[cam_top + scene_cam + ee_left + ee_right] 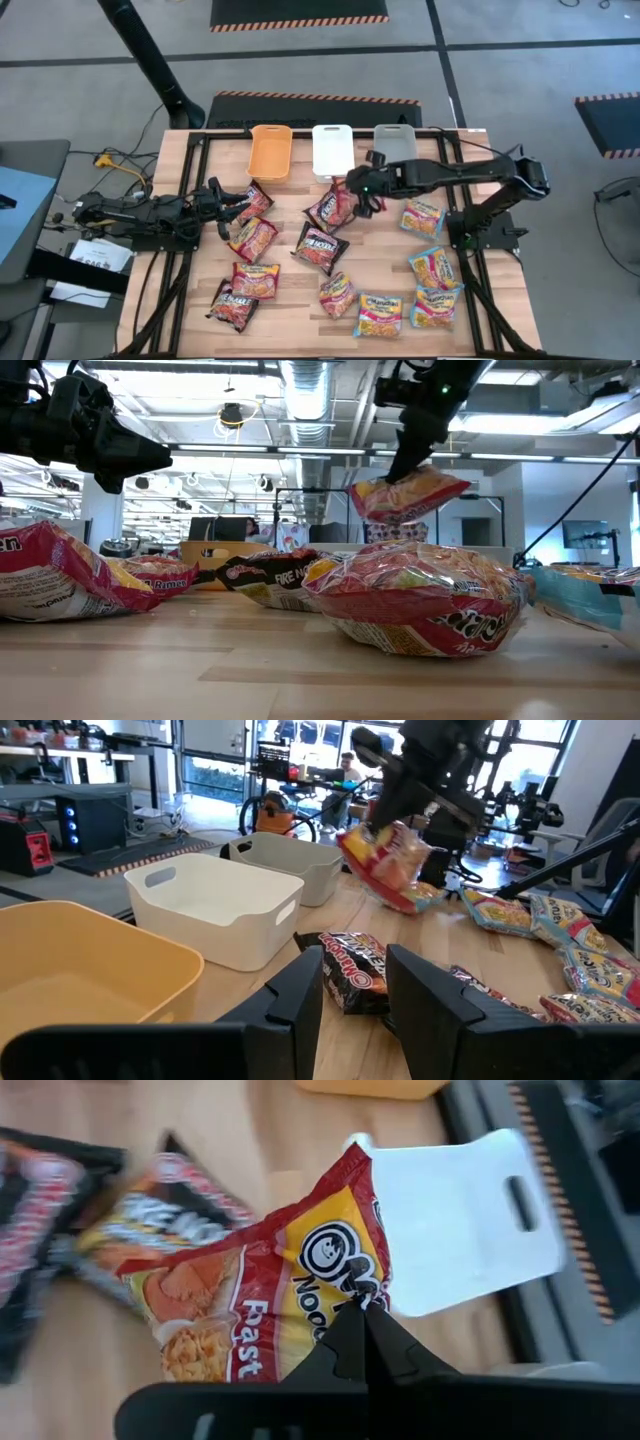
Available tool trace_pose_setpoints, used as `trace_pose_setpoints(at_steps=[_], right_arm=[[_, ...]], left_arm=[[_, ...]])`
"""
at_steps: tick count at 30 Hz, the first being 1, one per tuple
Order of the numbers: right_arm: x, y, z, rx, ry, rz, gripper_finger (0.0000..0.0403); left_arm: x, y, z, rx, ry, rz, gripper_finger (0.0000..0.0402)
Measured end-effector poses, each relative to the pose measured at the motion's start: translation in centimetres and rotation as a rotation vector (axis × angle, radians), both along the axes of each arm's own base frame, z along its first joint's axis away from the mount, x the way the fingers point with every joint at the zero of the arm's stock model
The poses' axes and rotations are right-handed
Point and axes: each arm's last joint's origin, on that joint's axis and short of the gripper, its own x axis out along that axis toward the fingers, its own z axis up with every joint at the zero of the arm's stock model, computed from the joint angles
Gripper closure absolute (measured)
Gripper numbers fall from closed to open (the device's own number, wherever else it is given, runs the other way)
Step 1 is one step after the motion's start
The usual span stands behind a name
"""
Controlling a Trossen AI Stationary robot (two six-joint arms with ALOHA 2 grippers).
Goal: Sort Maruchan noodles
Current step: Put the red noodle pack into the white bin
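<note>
My right gripper (363,193) hangs above the table's middle, near the white bin (333,150), shut on a red-orange Maruchan noodle packet (260,1295). The low view shows that packet (405,495) up in the air, above the others. A dark red-black packet (150,1215) lies flat on the wood just beneath it. Several more packets lie flat about the table: red ones (253,238) on the left, yellow-and-blue ones (435,268) on the right. My left gripper (352,1005) waits level at the left edge, open, nothing between its fingers. My right gripper pinches the red-orange packet by one edge (352,1285) between its two shut fingers (385,1345). The fingers slant down from the table's right side. The packet is lifted clear of the table and hangs tilted below the fingers (405,495).
An orange bin (270,150), the white bin and a grey bin (395,143) stand in a row along the far edge. A dark packet (350,970) lies right before my left gripper. Bare wood shows between the left and right groups of packets.
</note>
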Motion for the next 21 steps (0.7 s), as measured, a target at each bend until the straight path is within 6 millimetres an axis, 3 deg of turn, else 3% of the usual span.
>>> trace_pose_setpoints(at_steps=[8,21], right_arm=[[0.4,-4.0,1.0,-0.125,-0.077,-0.022,0.04],[0.3,-11.2,3.8,-0.337,-0.347,-0.143,0.04]], left_arm=[[0.0,0.0,0.0,0.0,0.0,0.0,0.0299],[0.0,0.0,0.0,0.0,0.001,0.0,0.03]])
